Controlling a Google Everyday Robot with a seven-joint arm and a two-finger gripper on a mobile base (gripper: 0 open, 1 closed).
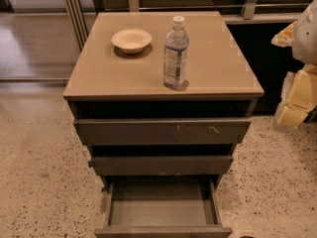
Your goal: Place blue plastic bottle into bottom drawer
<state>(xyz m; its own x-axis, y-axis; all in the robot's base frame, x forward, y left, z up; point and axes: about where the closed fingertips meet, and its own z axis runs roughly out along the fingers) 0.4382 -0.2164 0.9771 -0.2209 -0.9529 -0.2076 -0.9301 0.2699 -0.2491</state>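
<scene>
Cabinet top (218,58) carries the blue plastic bottle (176,53) upright; bottom drawer (158,209) open, front cropped; gripper (297,100) half cut off right, grip unreadable.

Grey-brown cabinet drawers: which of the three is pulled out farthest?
The bottom grey-brown drawer, alone showing its flat inside. The pincer hangs at the right edge.

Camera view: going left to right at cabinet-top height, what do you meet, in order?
bowl → bottle → gripper. The first two stand on the cabinet; the gripper hangs off its right side, at the frame edge.
</scene>
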